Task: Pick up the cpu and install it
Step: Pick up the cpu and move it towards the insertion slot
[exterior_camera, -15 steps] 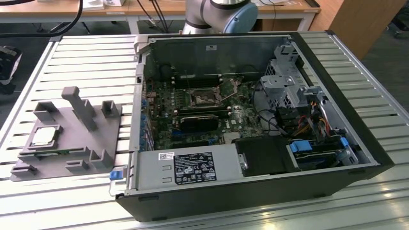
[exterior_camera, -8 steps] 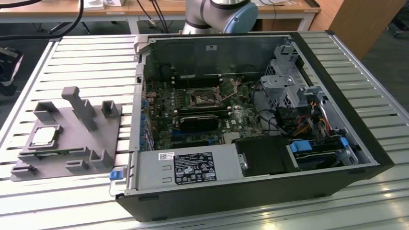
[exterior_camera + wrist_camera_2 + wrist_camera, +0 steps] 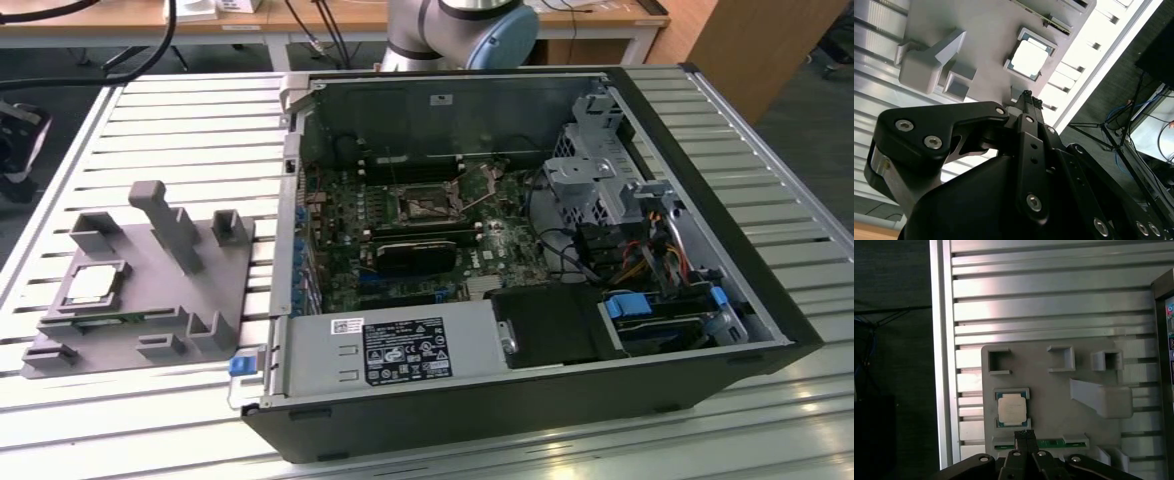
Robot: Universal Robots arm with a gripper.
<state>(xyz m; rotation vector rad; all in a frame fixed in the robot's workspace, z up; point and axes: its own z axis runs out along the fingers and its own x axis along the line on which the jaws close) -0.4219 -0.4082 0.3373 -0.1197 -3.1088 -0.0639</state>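
Hovering: black pincer, tips together, empty | silvery square cpu seated in matte grey tray

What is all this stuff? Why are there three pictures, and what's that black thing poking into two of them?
That's a robot arm, a machine that can move things around. One picture comes from a camera standing off to the side. It shows a metal table made of long slats, with an opened computer case on it. Toward the exterior view's left sits a grey tray. The little silvery square lying in the tray is the cpu, the computer's brain chip.

The other two pictures come from cameras riding on the arm's wrist. The black thing is the arm's gripper, its pinching hand. Its fingers are shut together and empty, close to the cpu over the tray. Nothing is held.
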